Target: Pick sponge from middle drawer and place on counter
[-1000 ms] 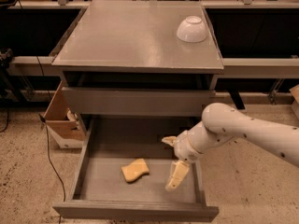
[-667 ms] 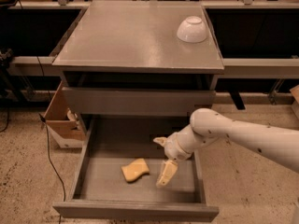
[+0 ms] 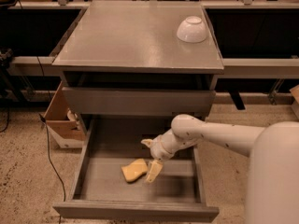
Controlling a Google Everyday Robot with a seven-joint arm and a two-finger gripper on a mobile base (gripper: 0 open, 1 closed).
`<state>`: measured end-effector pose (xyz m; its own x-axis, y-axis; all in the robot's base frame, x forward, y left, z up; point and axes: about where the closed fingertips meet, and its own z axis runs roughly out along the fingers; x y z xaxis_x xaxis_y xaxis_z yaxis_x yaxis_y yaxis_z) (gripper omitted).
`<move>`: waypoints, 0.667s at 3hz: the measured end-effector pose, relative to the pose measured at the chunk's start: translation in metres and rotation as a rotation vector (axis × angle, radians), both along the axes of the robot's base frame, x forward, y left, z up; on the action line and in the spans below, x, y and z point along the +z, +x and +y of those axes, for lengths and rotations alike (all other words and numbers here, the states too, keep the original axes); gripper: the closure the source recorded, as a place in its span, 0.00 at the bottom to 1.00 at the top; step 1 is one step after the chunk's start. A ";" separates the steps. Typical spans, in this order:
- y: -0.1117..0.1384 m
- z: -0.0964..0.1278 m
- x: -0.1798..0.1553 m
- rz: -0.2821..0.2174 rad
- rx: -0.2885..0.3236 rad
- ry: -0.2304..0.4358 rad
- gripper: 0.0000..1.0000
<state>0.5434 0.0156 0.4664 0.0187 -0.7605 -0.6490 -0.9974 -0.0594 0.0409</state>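
The pale-yellow sponge (image 3: 134, 170) lies flat on the floor of the pulled-out middle drawer (image 3: 174, 189), left of centre. My cream gripper (image 3: 150, 157) reaches into the drawer from the right, just right of the sponge. It is open and holds nothing. Its lower finger (image 3: 153, 171) hangs right beside the sponge's right edge, and the upper finger (image 3: 147, 143) points left above it. The gray counter (image 3: 131, 36) tops the cabinet above.
A white bowl (image 3: 192, 29) sits upside down at the counter's back right. The closed upper drawer front (image 3: 138, 101) overhangs the back of the open drawer. A cardboard box (image 3: 58, 120) stands on the floor at the cabinet's left. A black cable (image 3: 49, 143) trails beside it.
My gripper has moved left across the drawer, from its right side to right beside the sponge. The sponge has not moved.
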 end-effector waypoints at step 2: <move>0.016 0.017 -0.068 -0.007 0.009 -0.008 0.00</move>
